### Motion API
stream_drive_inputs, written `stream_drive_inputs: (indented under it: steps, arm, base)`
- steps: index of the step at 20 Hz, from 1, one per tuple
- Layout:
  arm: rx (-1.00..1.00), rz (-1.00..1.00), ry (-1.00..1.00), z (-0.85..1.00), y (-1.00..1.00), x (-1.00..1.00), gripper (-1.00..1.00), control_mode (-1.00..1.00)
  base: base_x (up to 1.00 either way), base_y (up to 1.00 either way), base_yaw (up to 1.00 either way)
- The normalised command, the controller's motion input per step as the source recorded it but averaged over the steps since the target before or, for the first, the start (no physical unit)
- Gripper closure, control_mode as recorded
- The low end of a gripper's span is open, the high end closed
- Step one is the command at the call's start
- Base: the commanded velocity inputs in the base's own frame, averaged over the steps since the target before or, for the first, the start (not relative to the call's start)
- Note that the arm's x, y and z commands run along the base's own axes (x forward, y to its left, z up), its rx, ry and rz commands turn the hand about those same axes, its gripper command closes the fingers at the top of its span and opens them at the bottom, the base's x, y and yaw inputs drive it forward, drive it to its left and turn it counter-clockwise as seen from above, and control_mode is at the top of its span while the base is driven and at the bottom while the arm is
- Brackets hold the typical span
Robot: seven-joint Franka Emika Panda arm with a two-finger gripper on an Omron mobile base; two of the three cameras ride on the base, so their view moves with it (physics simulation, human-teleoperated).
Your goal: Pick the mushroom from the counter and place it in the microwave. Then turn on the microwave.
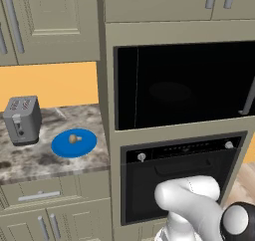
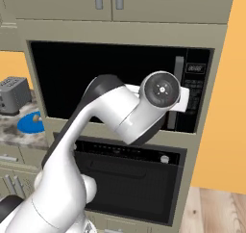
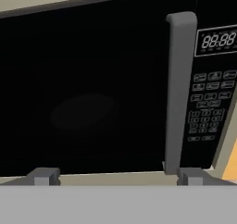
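The open, empty end effector [image 3: 115, 174] faces the closed microwave [image 3: 92, 89], its right finger near the one handle [image 3: 179, 89]. Risk: the fingers may slip off the handle or bump the keypad [image 3: 208, 107]. Farther left, one mushroom [image 1: 74, 138] sits on one blue plate [image 1: 60, 148] on the counter [image 1: 30, 160], beside one toaster [image 1: 22, 119].

The robot's big white arm [image 2: 120, 111] hides part of the microwave [image 2: 57, 78] door, and the mushroom [image 1: 74, 138] looks too tiny to see well.
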Motion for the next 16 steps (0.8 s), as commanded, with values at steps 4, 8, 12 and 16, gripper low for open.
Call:
stream_drive_inputs:
  steps: [4,8,12,16]
  arm:
    - [0.00,0.00,0.05,0.01,-0.09,0.30,-1.00,-1.00]
    - [0.00,0.03,0.05,0.01,-0.15,0.25,-1.00,-1.00]
    - [0.00,0.04,0.06,0.00,-0.17,0.24,-1.00,-1.00]
    - [0.00,0.07,0.05,0.00,-0.17,0.23,-1.00,-1.00]
  base:
    - [0.00,0.00,0.00]
    - [0.00,0.00,0.00]
    - [0.00,0.00,0.00]
    - [0.00,0.00,0.00]
